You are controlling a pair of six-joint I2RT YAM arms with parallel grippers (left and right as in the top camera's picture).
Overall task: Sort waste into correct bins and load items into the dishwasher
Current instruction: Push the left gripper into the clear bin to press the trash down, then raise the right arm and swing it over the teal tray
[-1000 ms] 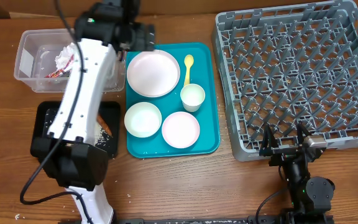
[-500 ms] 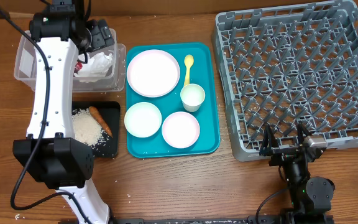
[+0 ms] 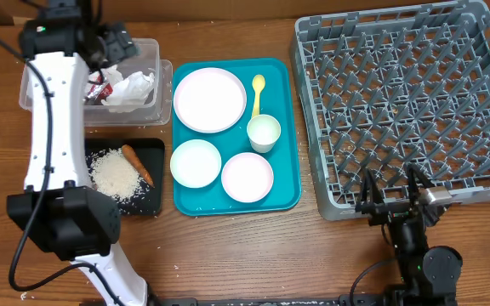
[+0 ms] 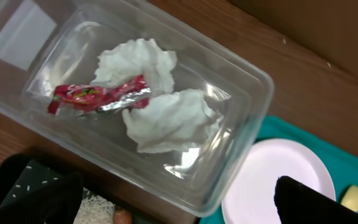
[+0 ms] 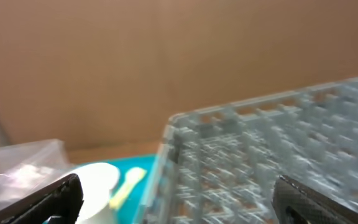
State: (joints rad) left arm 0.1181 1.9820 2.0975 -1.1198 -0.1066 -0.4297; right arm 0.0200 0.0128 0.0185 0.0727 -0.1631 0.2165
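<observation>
At 5 o'clock the right end effector point(image 3: 390, 185) hangs released at the near rim of the dish rack point(image 3: 407, 102), which a forward move could snag; open desk point(image 3: 245, 246) lies at 6 o'clock. Mid-field, plate point(image 3: 209, 99), bowls point(image 3: 196, 162), cup point(image 3: 264, 133) and spoon point(image 3: 258, 92) crowd the teal tray point(image 3: 283, 183), with rice point(image 3: 113, 174) and carrot point(image 3: 138, 166) in the black tray point(image 3: 158, 174) at 8 o'clock. Farthest, at 10 o'clock, the left end effector point(image 3: 116, 49) hovers released over wrapper point(image 4: 98, 96) and napkins point(image 4: 166, 118) in the clear tub point(image 4: 253, 81); a low sweep toward the plate could strike its wall.

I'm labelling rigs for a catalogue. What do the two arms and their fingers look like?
The left arm has a long white link between chunky black joint housings, with a thin black cable along it. The right arm is compact and black. Both have black fingers.
</observation>
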